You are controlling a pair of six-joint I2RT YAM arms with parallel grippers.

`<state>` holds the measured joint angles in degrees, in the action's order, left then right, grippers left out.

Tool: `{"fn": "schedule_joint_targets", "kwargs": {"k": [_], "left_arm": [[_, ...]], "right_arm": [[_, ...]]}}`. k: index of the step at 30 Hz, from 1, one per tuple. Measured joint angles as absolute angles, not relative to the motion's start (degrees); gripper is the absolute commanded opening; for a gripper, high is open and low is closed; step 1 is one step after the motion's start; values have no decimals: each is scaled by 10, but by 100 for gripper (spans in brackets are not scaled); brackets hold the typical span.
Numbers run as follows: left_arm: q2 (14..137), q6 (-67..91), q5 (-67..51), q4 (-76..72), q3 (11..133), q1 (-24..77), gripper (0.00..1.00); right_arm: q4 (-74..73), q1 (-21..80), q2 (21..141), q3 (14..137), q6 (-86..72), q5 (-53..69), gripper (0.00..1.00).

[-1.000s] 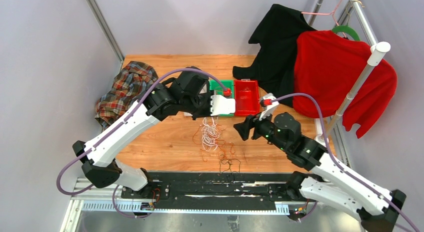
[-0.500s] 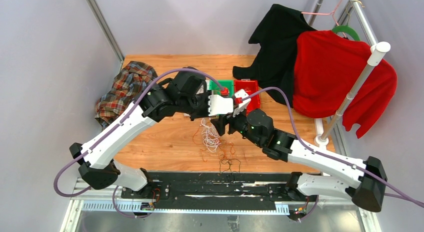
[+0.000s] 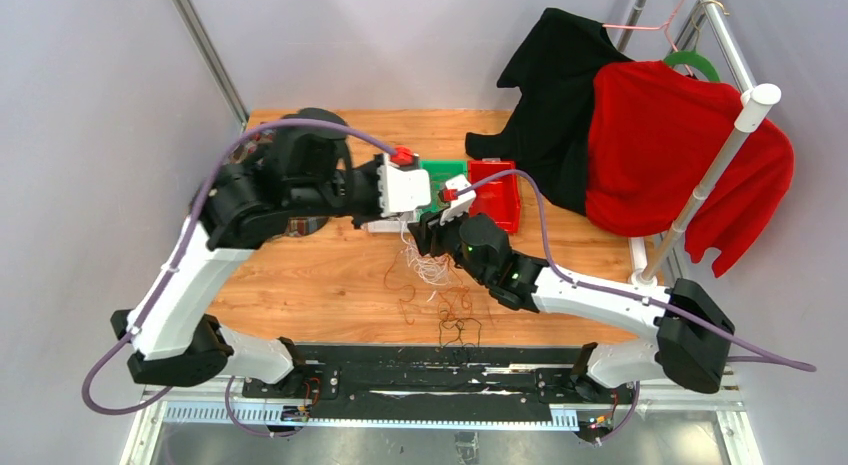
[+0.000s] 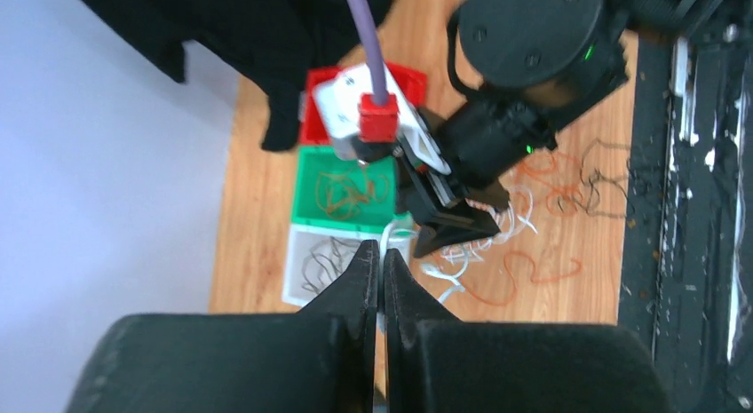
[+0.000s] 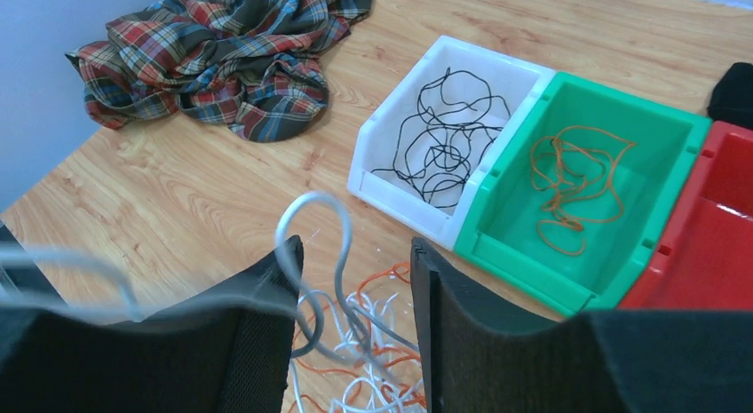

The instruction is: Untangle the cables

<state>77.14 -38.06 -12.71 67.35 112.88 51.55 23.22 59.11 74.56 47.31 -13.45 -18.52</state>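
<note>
Now the left gripper [image 4: 382,258], pinched seemingly on a white cable [image 5: 313,196], holds it above the tangle [image 3: 440,290] mid-frame on the desk [image 3: 320,285]; the right gripper [image 5: 353,280], apart around this strand, should next close and pull.

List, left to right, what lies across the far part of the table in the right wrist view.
plaid cloth → white bin → green bin → red bin
</note>
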Motion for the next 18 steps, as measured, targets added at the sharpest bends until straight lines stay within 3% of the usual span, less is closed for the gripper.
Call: {"fn": "schedule_joint_targets", "kwargs": {"k": [13,18], "left_arm": [[776,-387,-92,677,1398,516,0],[774,-418,-42,605,1414,516,0]], "right_arm": [[315,568,779,343,-232,-159,42],[317,568,772,276,-268,-154,43]]}}
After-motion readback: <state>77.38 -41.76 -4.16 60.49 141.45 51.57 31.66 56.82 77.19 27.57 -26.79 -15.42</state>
